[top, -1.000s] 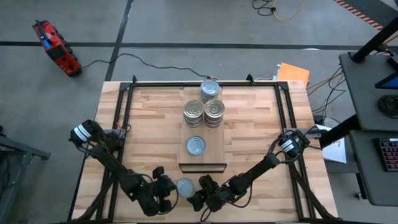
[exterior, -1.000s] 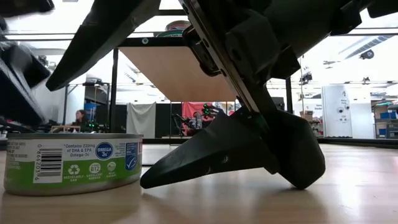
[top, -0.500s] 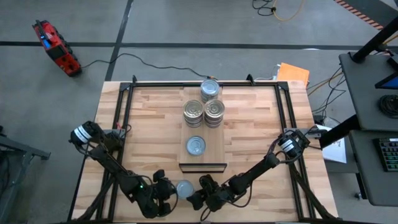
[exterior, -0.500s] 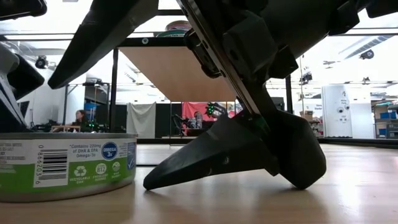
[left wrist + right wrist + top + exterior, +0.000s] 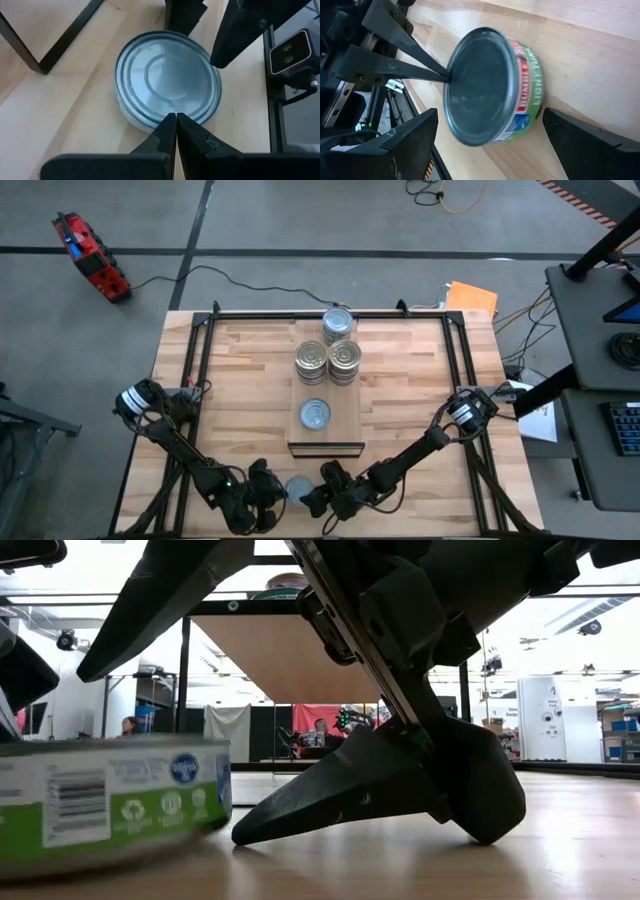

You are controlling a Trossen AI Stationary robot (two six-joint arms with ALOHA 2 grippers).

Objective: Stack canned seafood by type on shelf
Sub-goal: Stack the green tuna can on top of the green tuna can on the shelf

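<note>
Wood surface: butcher-block table (image 5: pixel 240 380) inside a dark metal frame, seen from above.
Shelf: the shelf (image 5: pixel 325 442), a paler plank with a dark front edge, lies along the table's middle.
Tins on shelf: one pale blue-topped tin (image 5: pixel 315 414) sits alone toward the front end; two stacks with ringed silver tops (image 5: pixel 311 361) stand side by side farther back; another ringed tin (image 5: pixel 337 323) stands at the far end.
Loose tin: a blue-grey-topped can with green label (image 5: pixel 167 80) rests off the shelf, on the table near its front edge, between the two grippers.
Tin attitude: in the low view its side wall (image 5: pixel 110 805) appears tilted, with the near rim raised; label is blurred.
Left gripper: left gripper (image 5: pixel 176 125) is at the front edge, fingers clenched together into a single point, tips touching the loose tin's rim.
Right gripper: right gripper (image 5: pixel 490 135) is just beside the same tin on its other side, jaws spread wide and released; the fingers (image 5: pixel 410 135) flank the tin, contact cannot be told.
Background: a red tool (image 5: pixel 88 255) lies on the grey floor beyond the table.
</note>
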